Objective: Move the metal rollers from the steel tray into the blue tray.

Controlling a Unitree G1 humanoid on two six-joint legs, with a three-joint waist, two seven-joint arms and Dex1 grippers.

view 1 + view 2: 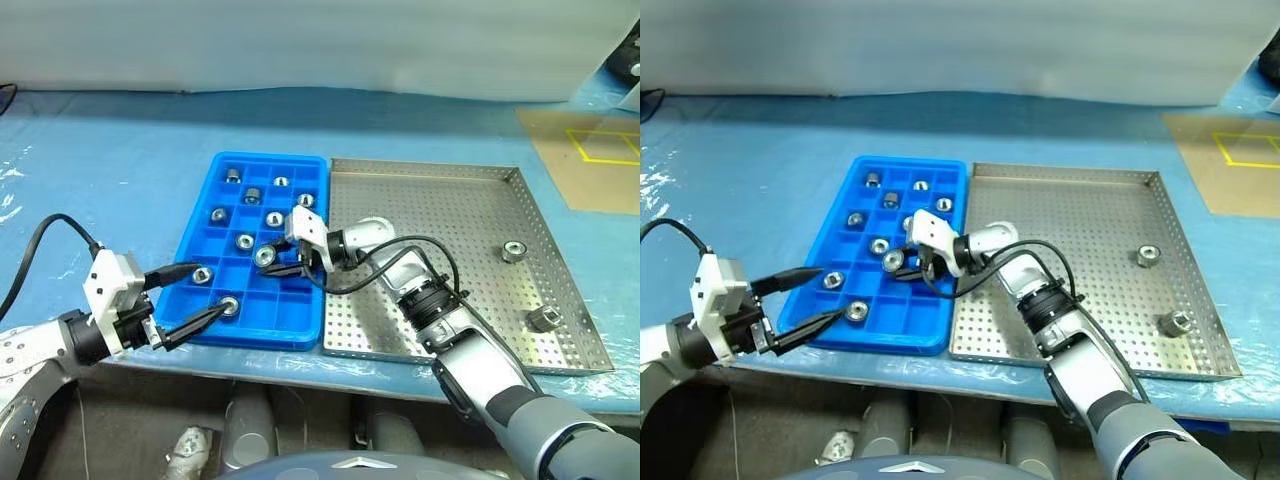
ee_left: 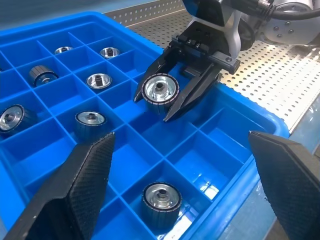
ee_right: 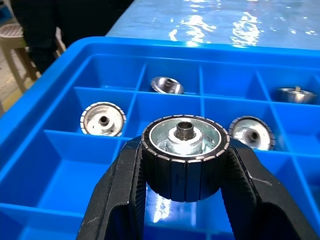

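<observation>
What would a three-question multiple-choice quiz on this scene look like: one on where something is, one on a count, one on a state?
1. Where is the roller that the right end effector holds?
A. Over the blue tray
B. Over the steel tray
C. On the table cover

2. How many rollers lie in the steel tray?
A. None
B. Two
C. Five

3. How does the left end effector stand?
A. Shut on a roller
B. Shut on nothing
C. Open, holding nothing

Answers:
1. A: the right end effector grips a held roller between its fingers above the compartments of the blue tray.
2. B: one roller and another roller sit on the perforated floor of the steel tray.
3. C: the left end effector has its fingers spread wide at the blue tray's near edge, with nothing between them.
</observation>
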